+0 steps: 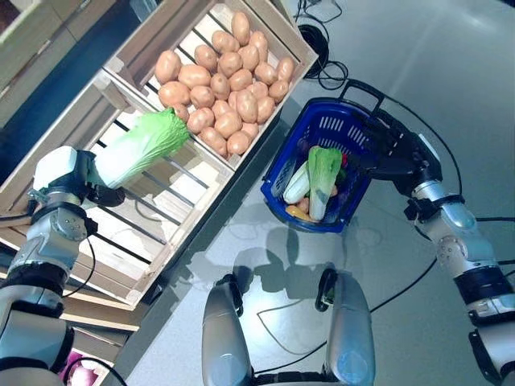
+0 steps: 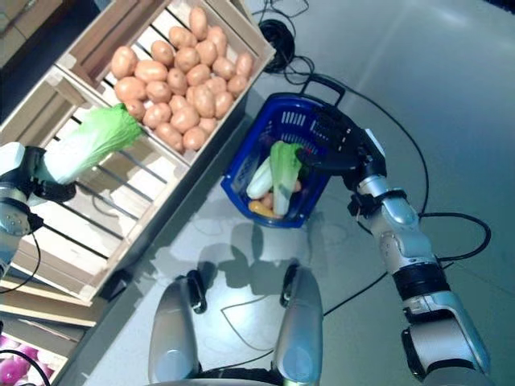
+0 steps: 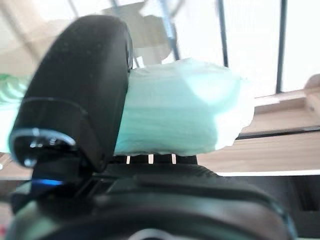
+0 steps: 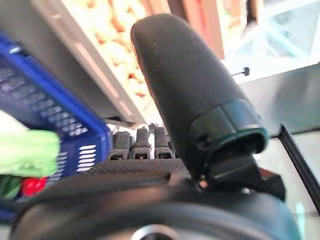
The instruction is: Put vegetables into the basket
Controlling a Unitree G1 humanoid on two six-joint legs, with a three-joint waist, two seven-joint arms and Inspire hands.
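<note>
My left hand (image 1: 98,191) is shut on a napa cabbage (image 1: 141,149) with a white stalk and green leaves, held over the slatted wooden crate (image 1: 165,211). In the left wrist view the thumb (image 3: 85,90) is curled over the cabbage's pale stalk (image 3: 180,112). The blue plastic basket (image 1: 352,211) stands on the floor and holds another green and white cabbage (image 1: 322,175), a yellow-orange vegetable (image 1: 298,213) and something red. My right hand (image 1: 390,149) is open at the basket's far right rim; it also shows in the right wrist view (image 4: 145,145).
A wooden stand with a crate of potatoes (image 1: 221,76) fills the left and upper side. Grey floor (image 1: 451,72) lies to the right and behind the basket. Black cables (image 1: 318,48) coil on the floor beyond the basket.
</note>
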